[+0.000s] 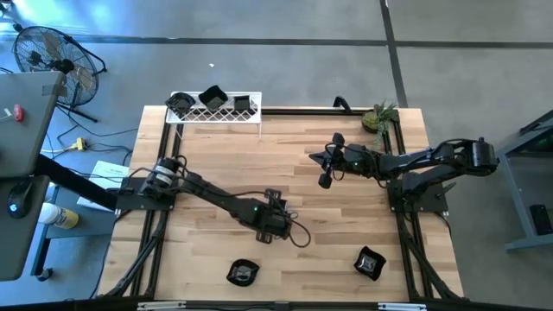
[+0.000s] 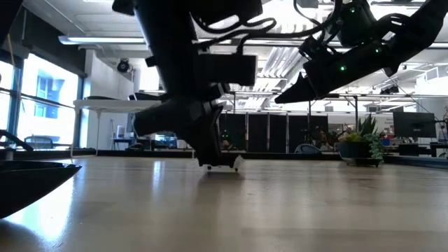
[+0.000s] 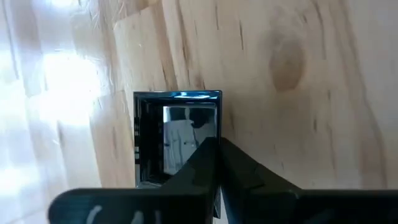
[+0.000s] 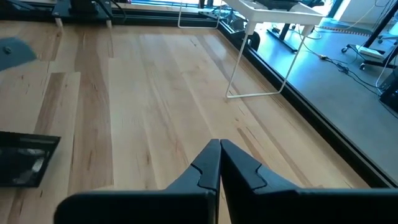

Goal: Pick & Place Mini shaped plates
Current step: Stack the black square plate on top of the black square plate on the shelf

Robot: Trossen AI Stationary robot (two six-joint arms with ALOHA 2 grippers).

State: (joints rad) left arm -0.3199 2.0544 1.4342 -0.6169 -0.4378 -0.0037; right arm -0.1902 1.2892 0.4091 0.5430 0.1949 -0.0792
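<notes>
Left tool point(image 3: 217, 149) clenched on square plate point(image 3: 177, 134); 3 plates point(image 1: 212, 97) in rack point(image 1: 216, 112); right tool point(image 4: 219, 152) clenched, empty.

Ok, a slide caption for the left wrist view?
Left gripper shut on the rim of a square black mini plate lying on the wooden table.

A square glossy black plate point(image 3: 177, 140) lies flat on the desk's middle. Two more black plates lie near the front edge: a rounded one point(image 1: 243, 273) and a squarer one point(image 1: 370, 263). Three others point(image 1: 212, 98) sit up on the far rack.
</notes>
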